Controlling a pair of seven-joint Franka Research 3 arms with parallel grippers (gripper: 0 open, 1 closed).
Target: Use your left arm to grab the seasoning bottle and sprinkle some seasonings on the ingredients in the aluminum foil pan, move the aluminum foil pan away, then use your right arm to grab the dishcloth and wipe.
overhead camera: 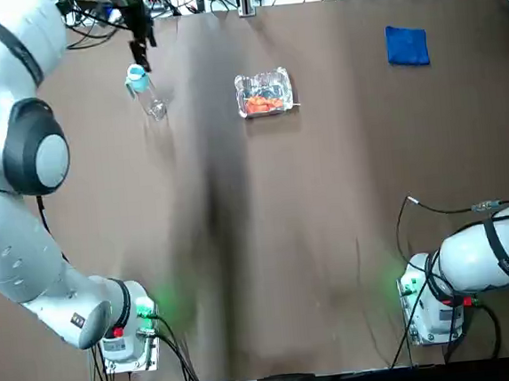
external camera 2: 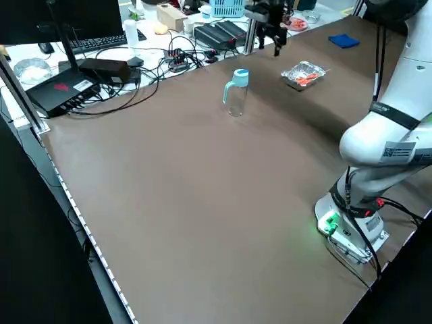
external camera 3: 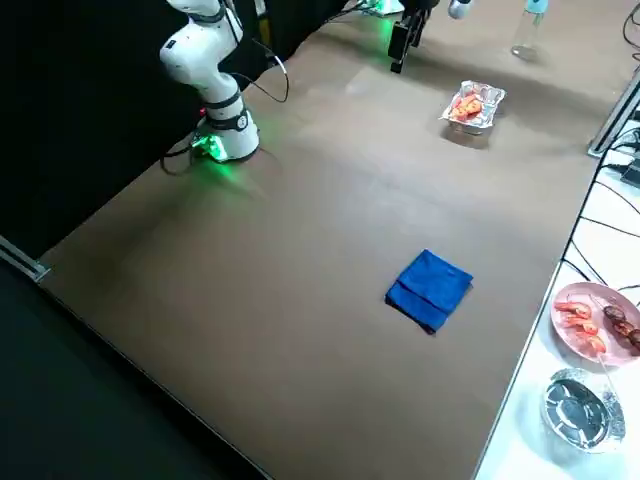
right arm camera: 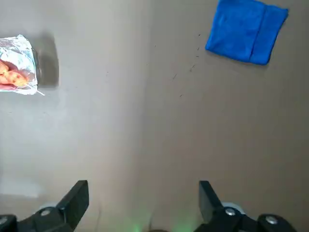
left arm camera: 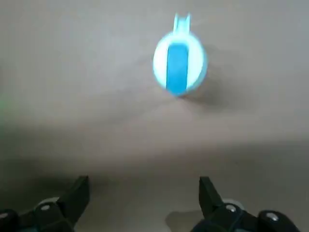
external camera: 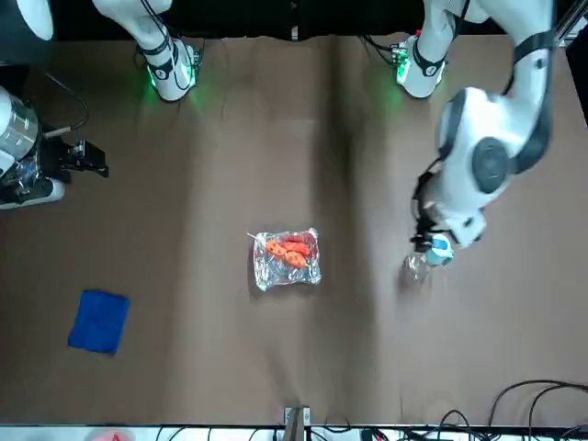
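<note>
Top view | landmark: foil pan [overhead camera: 265, 94] | seasoning bottle [overhead camera: 145, 91] upright, left of it | left end effector [overhead camera: 146, 64] beside bottle, parted, released | likely light, rigid, slick; take mid-body, squeeze modestly | right end effector [external camera: 99, 160] idle, robot-side beyond cloth [external camera: 99, 322]

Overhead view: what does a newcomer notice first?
Probably the bright-blue dishcloth, flat at the table's far right. Next, the shiny foil pan of orange-red food, far side, near the middle. Then the clear bottle with its light-blue cap, upright left of the pan.
</note>
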